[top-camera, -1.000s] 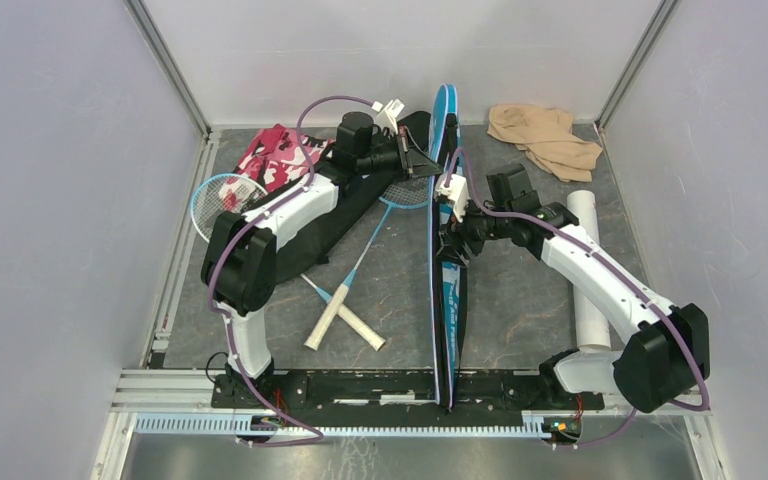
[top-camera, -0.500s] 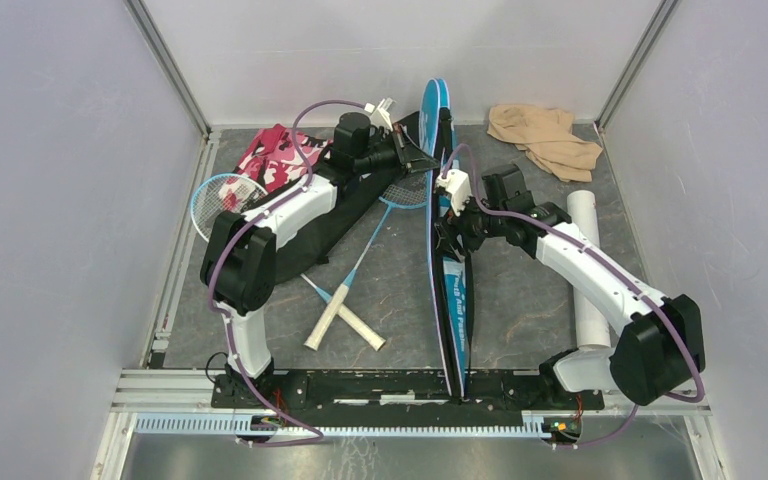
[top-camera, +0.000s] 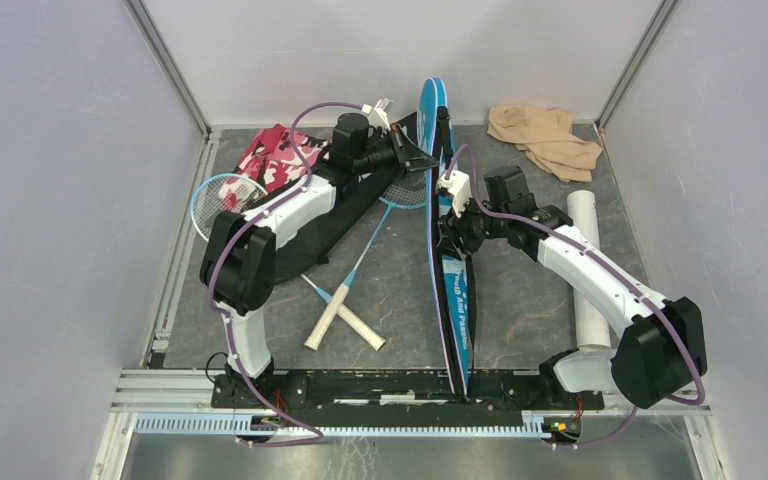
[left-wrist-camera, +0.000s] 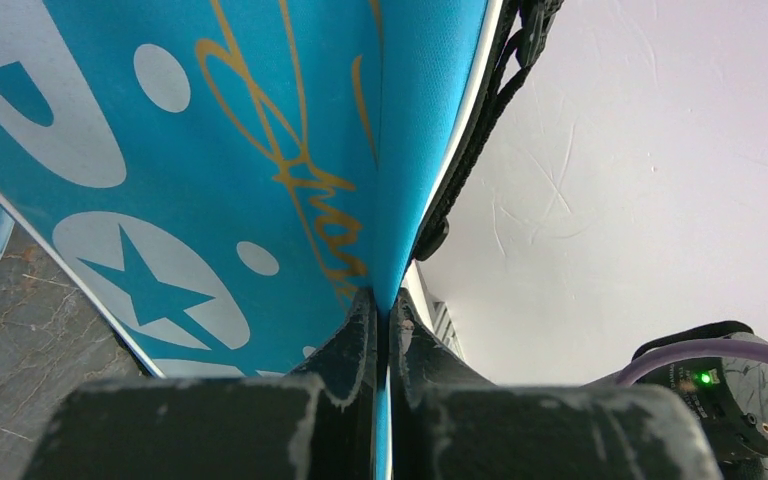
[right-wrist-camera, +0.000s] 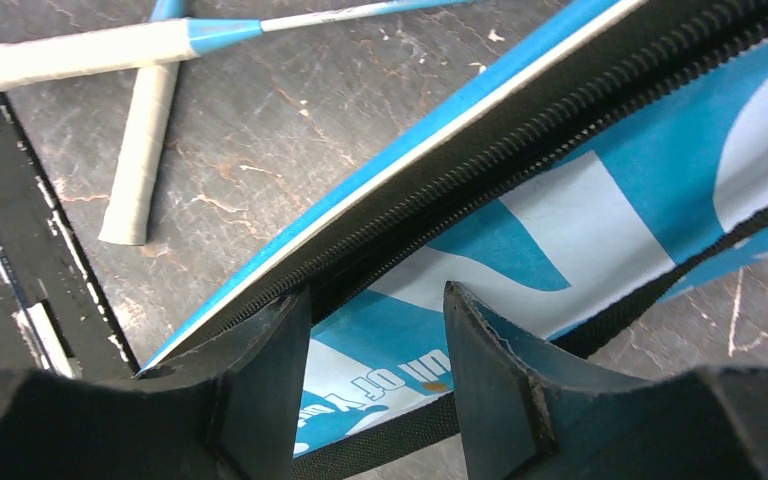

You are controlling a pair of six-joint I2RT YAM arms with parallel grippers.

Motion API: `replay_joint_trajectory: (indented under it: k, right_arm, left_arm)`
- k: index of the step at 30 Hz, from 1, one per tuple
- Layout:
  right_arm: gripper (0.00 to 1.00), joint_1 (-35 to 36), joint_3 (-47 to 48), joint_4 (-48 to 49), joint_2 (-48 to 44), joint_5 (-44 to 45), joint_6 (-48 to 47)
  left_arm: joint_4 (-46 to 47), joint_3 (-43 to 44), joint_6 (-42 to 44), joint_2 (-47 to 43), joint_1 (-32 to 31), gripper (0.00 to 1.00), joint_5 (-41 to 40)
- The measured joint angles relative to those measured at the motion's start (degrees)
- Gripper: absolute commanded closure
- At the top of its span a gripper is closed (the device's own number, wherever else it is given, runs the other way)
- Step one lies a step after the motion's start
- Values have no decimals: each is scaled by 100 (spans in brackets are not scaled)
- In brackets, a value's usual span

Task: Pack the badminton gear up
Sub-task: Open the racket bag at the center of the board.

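The blue racket cover stands on edge from the back wall to the near rail. My left gripper is shut on its upper edge; in the left wrist view the blue cloth is pinched between the jaws. My right gripper is open at the cover's middle, its left finger against the open zipper edge and the printed flap showing between its fingers. Two rackets lie on the floor with crossed white handles. The black cover lies under my left arm. A white tube lies on the right.
A pink-and-white camouflage cloth lies at the back left and a beige cloth at the back right. Grey walls close in three sides. A black rail runs along the near edge.
The cover's back end has swung slightly left with my left gripper. My right gripper has shifted a little left along the cover's middle.
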Motion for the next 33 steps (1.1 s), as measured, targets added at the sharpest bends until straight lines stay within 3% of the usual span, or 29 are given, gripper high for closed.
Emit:
replay_joint_trajectory:
  k: [6, 10, 13, 18, 22, 24, 33]
  right_arm:
    - [52, -7, 0, 55, 83, -435, 13]
    - [75, -7, 0, 81, 186, -614, 109]
    - [99, -31, 2, 131, 269, -728, 164]
    - [100, -219, 2, 136, 330, -807, 361]
    - [100, -463, 2, 140, 304, -673, 522]
    - [100, -527, 2, 138, 227, -518, 597]
    - [100, -592, 2, 273, -164, 289, 695]
  left_arm:
    - [72, -70, 0, 0, 2, 98, 22]
    - [125, -184, -2, 0, 2, 98, 20]
    - [175, -260, -2, 0, 2, 98, 15]
    - [341, -352, 2, 0, 22, 97, -28]
    - [505, -354, 59, 0, 72, 91, -55]
    - [570, -354, 164, 0, 92, 80, -81]
    - [608, -402, 568, 0, 92, 56, 61]
